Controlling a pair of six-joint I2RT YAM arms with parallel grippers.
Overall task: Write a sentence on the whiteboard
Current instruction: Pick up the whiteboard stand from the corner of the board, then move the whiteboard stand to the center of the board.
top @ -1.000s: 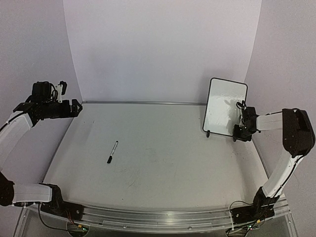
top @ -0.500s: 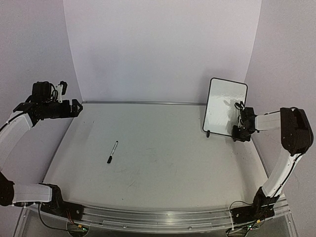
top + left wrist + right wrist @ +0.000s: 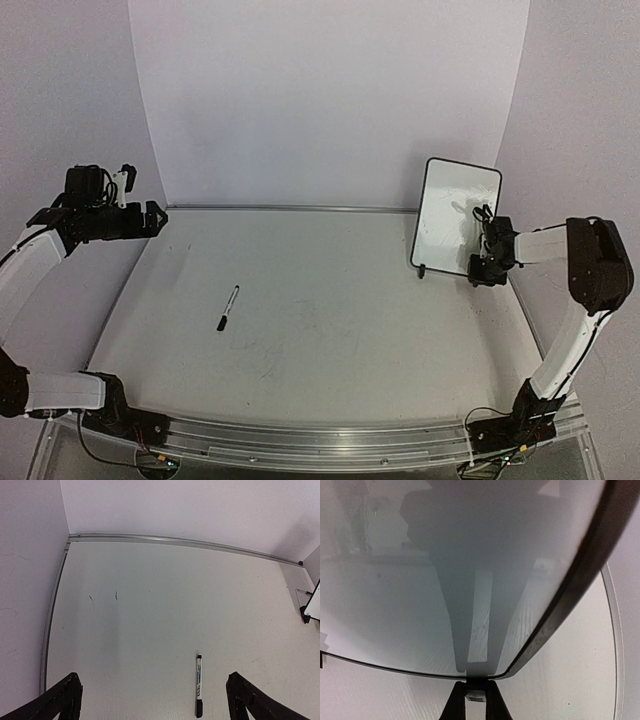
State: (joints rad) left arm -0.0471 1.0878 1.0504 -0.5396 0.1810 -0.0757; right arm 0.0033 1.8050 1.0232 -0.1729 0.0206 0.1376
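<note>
whiteboard (image 3: 455,215), the small glossy white panel with a thin black frame and rounded corners, stands nearly upright on its little black feet at the far right of the pale grey surface (image 3: 350,330), close to the back wall. your right hand (image 3: 484,262) reaches in from the right. in its wrist view the right hand (image 3: 475,696) has its two fingers pinched together on the board's black frame at the lower right corner, and the whiteboard (image 3: 395,605) fills most of that view. your left hand (image 3: 150,215) hangs over the far left corner of the surface with its fingers spread wide, gripping nothing. a slim black-and-white marker pen (image 3: 228,307) lies flat on the surface left of centre, well apart from both hands and from the whiteboard. in the left wrist view the pen (image 3: 199,684) lies between the parted fingers of the left hand (image 3: 155,700), on the surface below them.
</note>
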